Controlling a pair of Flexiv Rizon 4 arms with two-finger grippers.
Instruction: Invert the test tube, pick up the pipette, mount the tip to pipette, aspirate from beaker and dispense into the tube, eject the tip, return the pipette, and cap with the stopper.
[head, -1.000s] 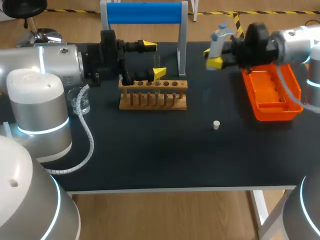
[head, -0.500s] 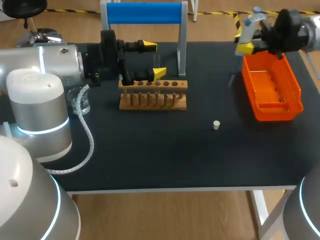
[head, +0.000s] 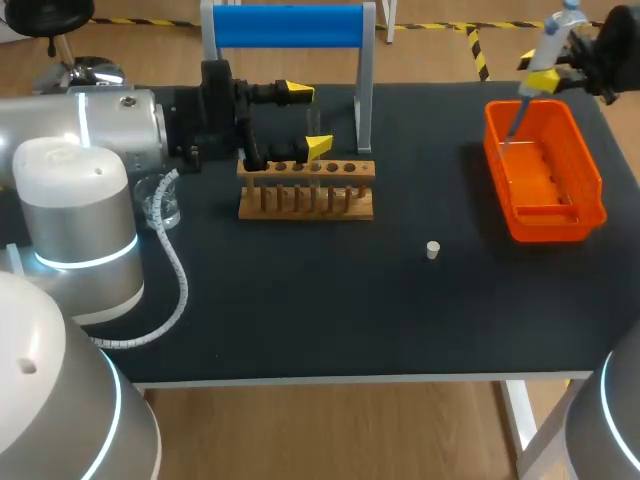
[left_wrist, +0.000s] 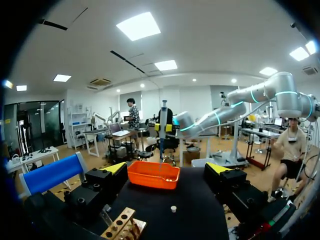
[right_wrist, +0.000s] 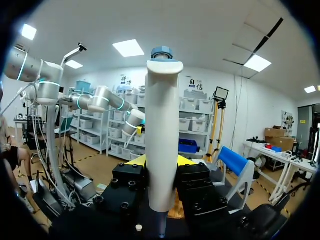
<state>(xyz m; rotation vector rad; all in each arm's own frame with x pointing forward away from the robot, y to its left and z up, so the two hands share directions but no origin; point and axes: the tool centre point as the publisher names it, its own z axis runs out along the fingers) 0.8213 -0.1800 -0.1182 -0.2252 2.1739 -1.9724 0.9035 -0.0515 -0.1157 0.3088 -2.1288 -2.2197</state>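
No legible text, label or number on the pipette (head: 552, 45), wooden rack (head: 306, 170), orange tray (head: 548, 222) or table (head: 300, 300)

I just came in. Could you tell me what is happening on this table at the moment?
The right end effector is shut on the pipette and holds it upright above the orange tray, at the far right of the table. The left end effector is open, close to the wooden rack. The small white stopper lies alone on the table, so the capping is not yet done. The beaker stands beside the left arm.
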